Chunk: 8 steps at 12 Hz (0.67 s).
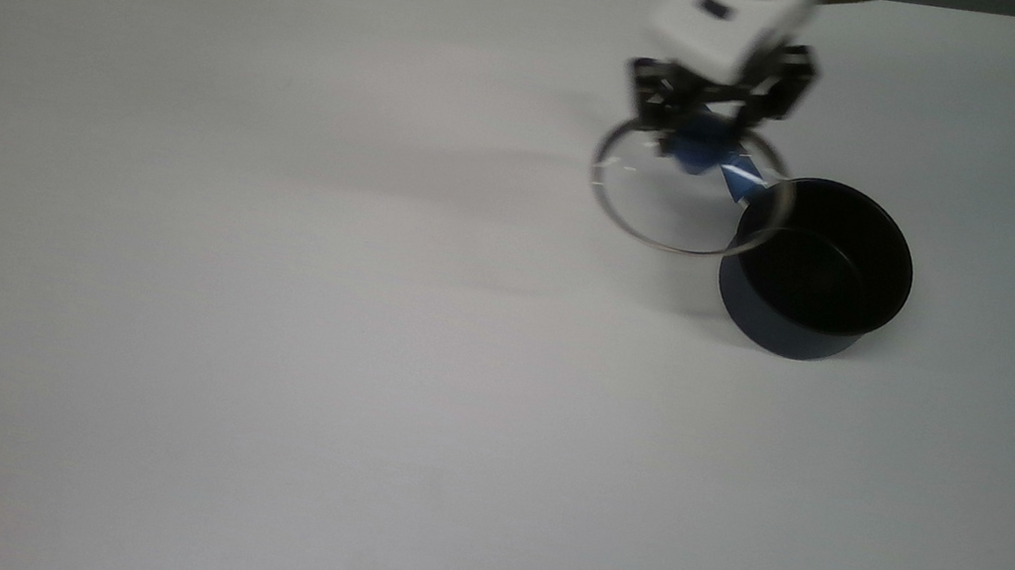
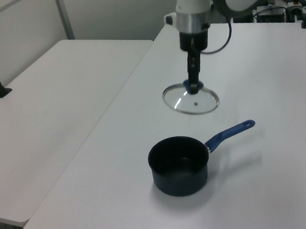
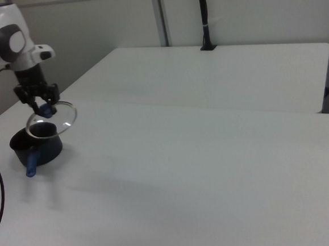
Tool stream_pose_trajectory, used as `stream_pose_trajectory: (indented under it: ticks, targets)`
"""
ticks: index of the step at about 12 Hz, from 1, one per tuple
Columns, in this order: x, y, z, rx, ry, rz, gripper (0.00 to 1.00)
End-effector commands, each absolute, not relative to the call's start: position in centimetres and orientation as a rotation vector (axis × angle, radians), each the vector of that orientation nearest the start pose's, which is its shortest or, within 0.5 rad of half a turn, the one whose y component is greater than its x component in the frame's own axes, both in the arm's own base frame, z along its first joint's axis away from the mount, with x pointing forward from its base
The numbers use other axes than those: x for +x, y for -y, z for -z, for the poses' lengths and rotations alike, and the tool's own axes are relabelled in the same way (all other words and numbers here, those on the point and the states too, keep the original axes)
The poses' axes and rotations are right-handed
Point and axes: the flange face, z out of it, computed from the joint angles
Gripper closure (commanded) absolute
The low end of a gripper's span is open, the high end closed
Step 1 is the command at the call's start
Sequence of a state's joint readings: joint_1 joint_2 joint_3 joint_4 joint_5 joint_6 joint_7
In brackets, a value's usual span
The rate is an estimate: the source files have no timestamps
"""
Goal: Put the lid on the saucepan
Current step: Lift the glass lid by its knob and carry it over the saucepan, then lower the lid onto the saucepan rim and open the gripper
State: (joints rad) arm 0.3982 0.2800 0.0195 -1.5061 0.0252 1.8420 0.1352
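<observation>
The gripper [image 1: 708, 124] was clenched on the blue knob [image 2: 193, 86] of the lid [image 1: 669, 211], holding that rigid, breakable, probably slippery glass disc in the air just left of the saucepan [image 1: 817, 269] in the top view.

Two white tables [image 2: 60, 90] stand side by side before a pale partition wall [image 3: 246, 8].

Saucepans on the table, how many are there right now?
1. The saucepan stands open on the white table, toward the top view's right, handle pointing to the upper left. The lid hangs from the gripper above that handle. Nothing could hide another.
</observation>
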Motion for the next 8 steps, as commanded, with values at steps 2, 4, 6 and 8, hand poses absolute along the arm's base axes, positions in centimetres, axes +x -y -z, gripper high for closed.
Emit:
stream_pose_trajectory:
  ticks: [2,4,6,8]
  targets:
    - [58.0,-35.9,-51.1,-3.026,0.520,0.133,0.54]
    - [57.7,-38.5,-49.5,-3.012,0.556,0.164,0.54]
    - [58.3,-39.3,-48.2,-2.993,0.557,0.214,0.54]
    - [58.6,-39.5,-46.9,-3.002,0.562,0.197,0.54]
